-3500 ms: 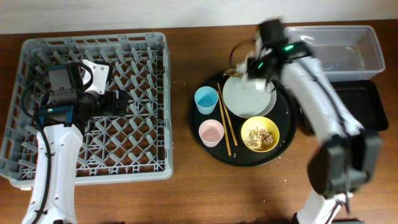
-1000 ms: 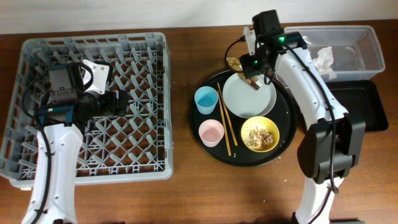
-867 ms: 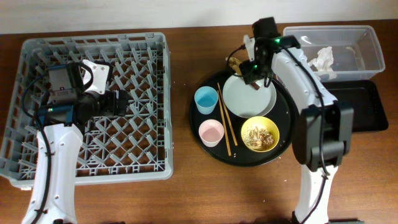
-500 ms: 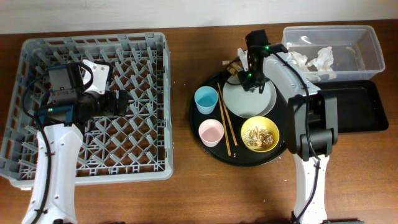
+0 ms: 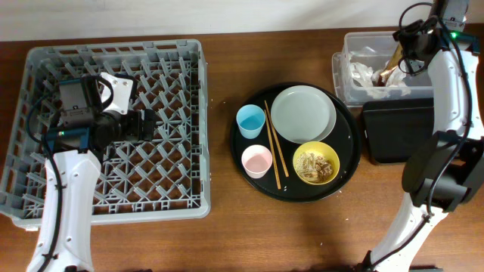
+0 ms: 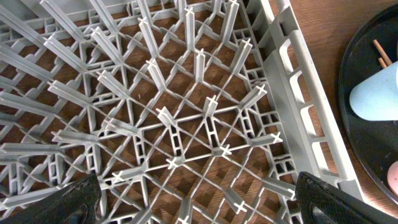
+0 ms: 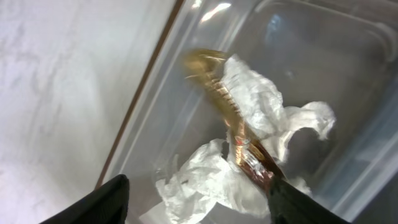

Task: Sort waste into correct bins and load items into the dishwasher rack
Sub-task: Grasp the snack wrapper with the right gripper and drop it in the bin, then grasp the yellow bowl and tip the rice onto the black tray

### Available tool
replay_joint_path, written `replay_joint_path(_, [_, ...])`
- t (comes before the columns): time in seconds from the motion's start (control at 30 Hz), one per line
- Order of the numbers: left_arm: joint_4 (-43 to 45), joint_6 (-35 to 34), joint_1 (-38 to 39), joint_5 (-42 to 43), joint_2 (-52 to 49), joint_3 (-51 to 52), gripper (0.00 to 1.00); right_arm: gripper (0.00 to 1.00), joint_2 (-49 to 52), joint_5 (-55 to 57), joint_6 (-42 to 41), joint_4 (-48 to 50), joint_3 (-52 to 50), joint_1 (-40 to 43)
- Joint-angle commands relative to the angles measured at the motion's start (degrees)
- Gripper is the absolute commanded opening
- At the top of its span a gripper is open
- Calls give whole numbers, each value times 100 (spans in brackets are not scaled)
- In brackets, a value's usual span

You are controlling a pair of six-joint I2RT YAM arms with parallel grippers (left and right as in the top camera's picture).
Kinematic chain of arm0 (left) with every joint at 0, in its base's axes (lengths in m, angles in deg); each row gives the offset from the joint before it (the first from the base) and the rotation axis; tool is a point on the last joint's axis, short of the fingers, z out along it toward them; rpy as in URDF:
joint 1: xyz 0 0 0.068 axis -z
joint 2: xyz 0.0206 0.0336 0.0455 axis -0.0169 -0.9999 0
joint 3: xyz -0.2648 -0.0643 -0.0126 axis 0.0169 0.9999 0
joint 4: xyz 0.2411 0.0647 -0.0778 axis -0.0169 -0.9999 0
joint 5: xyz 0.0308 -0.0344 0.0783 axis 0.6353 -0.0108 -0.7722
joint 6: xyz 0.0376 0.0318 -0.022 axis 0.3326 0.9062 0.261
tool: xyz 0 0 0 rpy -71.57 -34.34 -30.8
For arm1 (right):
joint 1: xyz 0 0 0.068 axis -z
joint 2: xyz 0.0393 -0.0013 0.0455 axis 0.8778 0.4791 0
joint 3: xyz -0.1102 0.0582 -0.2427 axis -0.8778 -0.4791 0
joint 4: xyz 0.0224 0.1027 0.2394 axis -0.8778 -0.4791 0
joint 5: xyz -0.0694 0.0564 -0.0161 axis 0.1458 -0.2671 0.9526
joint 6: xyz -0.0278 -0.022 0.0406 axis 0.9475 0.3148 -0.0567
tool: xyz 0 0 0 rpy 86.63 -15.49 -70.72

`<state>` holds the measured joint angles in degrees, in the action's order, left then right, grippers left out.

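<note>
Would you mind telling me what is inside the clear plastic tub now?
Crumpled white tissue lies in the clear tub, with the brown-gold wrapper over it, blurred, at the open right gripper. Anything beneath the tissue is covered; overhead, the arm hides part of the tub.

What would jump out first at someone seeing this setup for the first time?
The big grey dishwasher rack fills the left side. At top right, a brown-gold snack wrapper is above crumpled tissue in the clear tub, between the spread fingers of the right gripper. Dishes sit on the round black tray in the middle.
</note>
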<state>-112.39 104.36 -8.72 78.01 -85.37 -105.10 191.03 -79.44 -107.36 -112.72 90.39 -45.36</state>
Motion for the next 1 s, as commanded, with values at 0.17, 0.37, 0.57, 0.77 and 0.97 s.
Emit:
replay_joint_path(0.17, [-4, 46, 9, 105, -20, -83, 100, 77, -1252, -3849, 4301, -2463, -7, -417])
replay_joint_path(0.37, [-4, 46, 9, 103, -20, -83, 100, 68, -1781, -815, 3355, -4022, -400, -2599])
replay_joint_path(0.57, [-4, 44, 9, 103, -20, -83, 100, 44, -1775, -660, 2581, -1856, -3578, -3593])
replay_joint_path(0.77, [-4, 44, 9, 103, -20, -83, 100, 32, -1773, -385, 2581, -890, -4686, -3593])
replay_joint_path(0.97, [-4, 44, 9, 101, -20, -83, 100, 4, -1801, -551, 2710, -1344, -4411, -3576])
